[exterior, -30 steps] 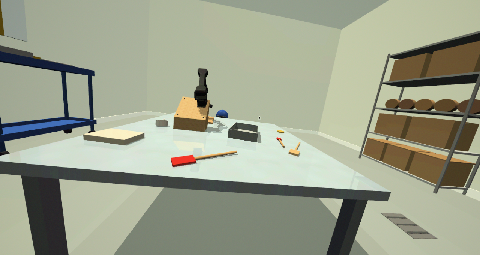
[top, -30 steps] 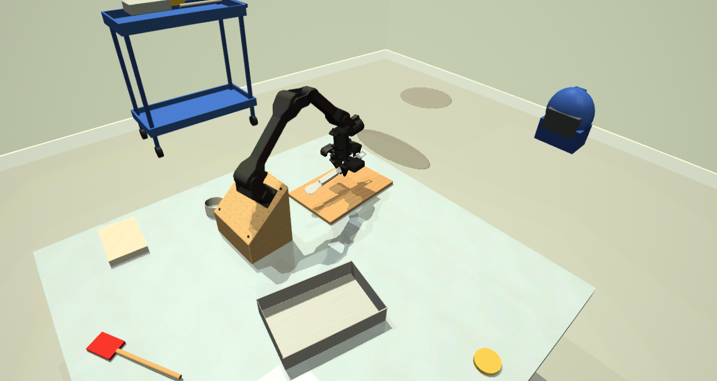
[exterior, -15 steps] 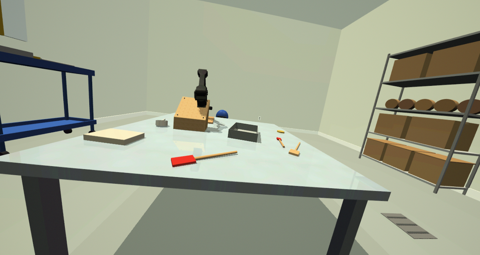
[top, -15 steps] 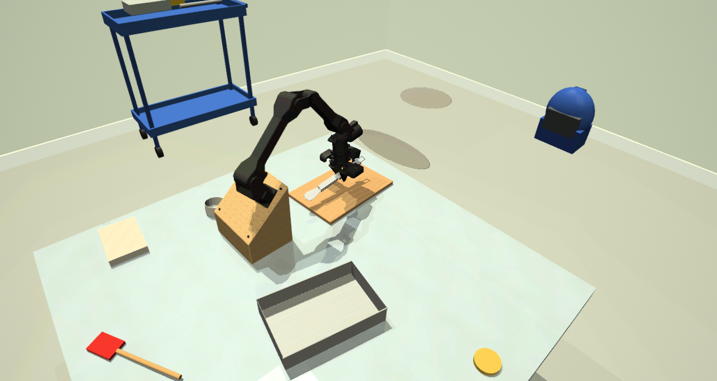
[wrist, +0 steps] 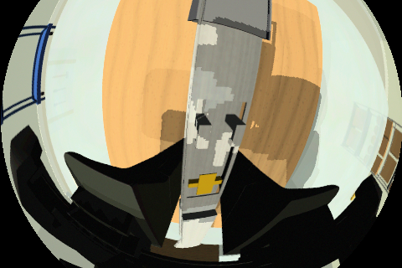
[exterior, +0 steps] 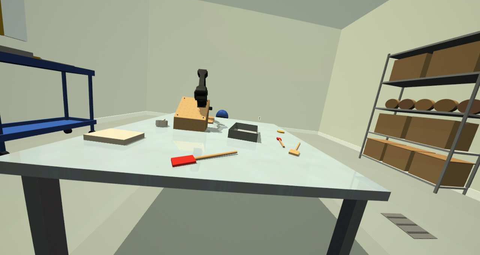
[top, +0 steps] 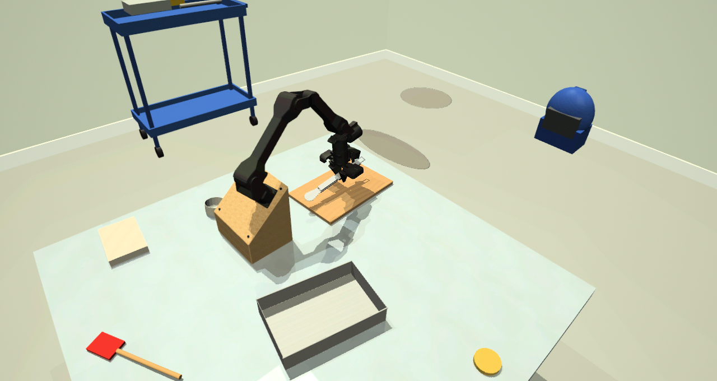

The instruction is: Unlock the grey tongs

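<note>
The grey tongs [top: 329,182] [wrist: 224,59] are between the fingers of my gripper [top: 343,177] [wrist: 207,142], which is shut on them. They lie roughly level, just above the wooden board [top: 378,180] [exterior: 210,120] [wrist: 138,42]; their shadow falls on it beside them. The pale rounded tip end points toward the arm's base; the end with the grey block and wire loop is on the far side. The arms look close together; whether the lock is released I cannot tell. The roasting tin [top: 340,339] [exterior: 242,134] is empty. The gripper and tongs are hidden in the exterior view.
The wooden arm base [top: 273,233] [exterior: 190,123] stands between a metal cup [top: 212,208] [exterior: 161,123] and the board. A cream block [top: 122,238] [exterior: 114,134], a red-headed paddle [top: 105,345] [exterior: 183,160], a yellow disc [top: 487,361] [exterior: 280,131] and a wooden mallet [exterior: 294,152] also lie on the table.
</note>
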You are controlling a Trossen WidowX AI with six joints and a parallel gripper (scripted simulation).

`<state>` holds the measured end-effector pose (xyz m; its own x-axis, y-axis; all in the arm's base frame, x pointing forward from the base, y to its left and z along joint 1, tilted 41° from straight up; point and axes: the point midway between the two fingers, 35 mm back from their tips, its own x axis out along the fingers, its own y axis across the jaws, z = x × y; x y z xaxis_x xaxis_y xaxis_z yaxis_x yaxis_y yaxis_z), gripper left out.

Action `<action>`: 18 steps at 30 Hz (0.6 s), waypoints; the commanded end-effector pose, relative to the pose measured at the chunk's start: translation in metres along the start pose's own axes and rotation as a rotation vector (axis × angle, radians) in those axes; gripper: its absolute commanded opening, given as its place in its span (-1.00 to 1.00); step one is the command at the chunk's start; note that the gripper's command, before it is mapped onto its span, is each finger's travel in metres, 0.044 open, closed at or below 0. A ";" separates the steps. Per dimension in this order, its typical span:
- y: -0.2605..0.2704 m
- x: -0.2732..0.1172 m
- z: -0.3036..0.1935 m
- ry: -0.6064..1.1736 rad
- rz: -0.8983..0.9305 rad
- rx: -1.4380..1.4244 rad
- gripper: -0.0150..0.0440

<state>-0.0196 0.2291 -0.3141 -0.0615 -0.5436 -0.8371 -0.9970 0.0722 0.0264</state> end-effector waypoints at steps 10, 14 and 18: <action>0.000 0.000 0.000 0.000 0.000 0.000 0.78; 0.000 0.000 0.000 0.000 0.000 0.000 1.00; -0.011 -0.010 0.006 0.000 -0.001 0.008 1.00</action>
<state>-0.0176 0.2299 -0.3123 -0.0623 -0.5493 -0.8333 -0.9969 0.0742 0.0256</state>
